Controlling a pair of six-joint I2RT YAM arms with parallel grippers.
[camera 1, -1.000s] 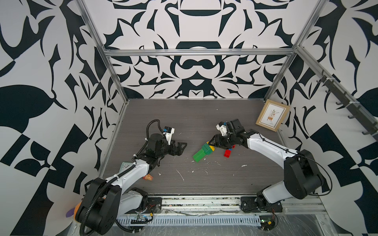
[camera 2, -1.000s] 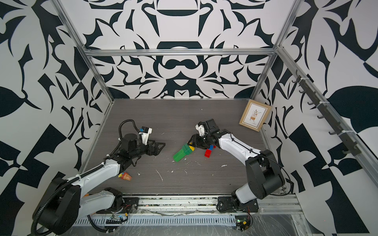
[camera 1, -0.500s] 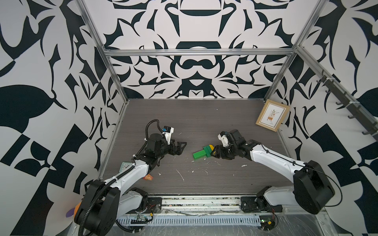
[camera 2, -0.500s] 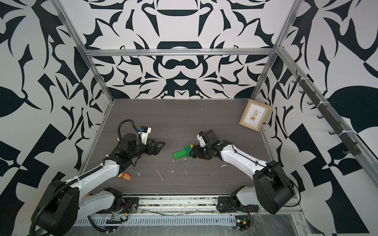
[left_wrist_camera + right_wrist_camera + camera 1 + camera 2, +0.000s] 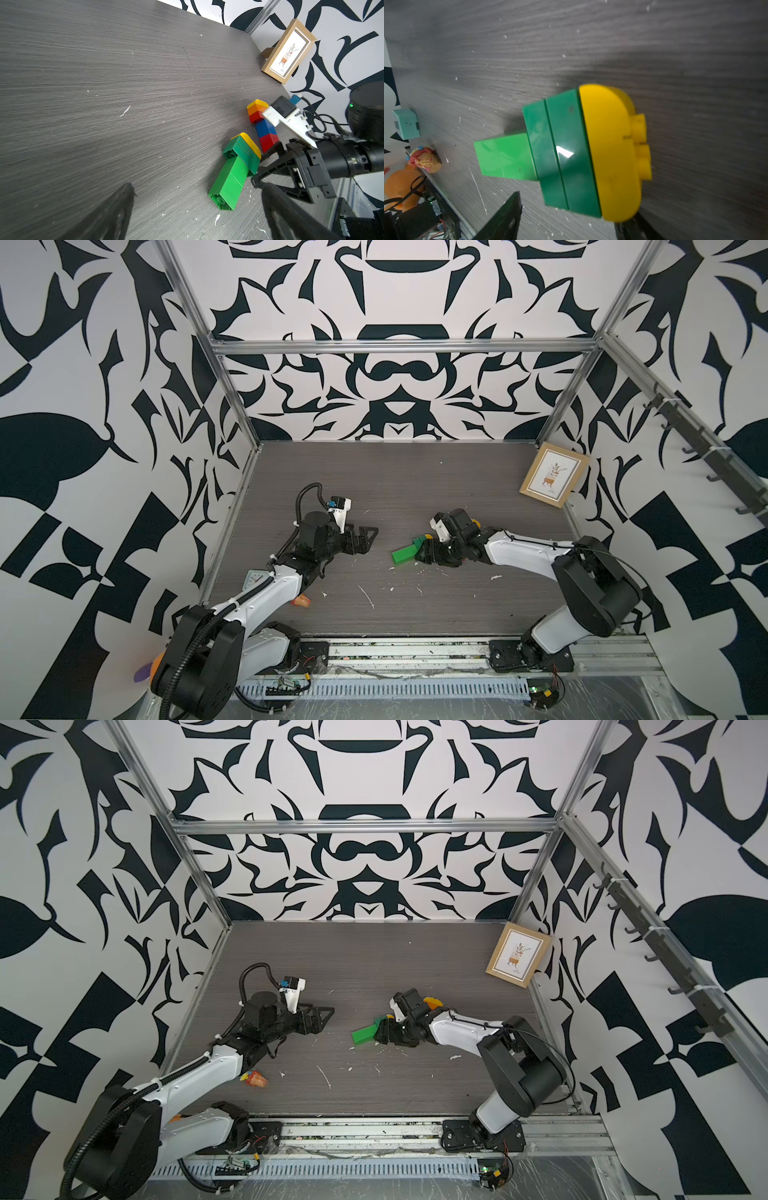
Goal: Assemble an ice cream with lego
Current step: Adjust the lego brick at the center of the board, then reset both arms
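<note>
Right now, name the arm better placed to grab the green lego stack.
Probably right: the right gripper is open at the green lego stack; the left gripper, also open, sits apart from it.

Back half of the bench is wide open, only the picture frame sits in the back right corner. Mid-bench the green lego stack and the red-blue stack clog things up, right hand opening right at the green one.

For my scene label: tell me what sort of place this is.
Probably a lab robot cell: an aluminium frame holding patterned wall panels, two robot arms bolted to a front rail, and a picture frame propped as decor.
</note>
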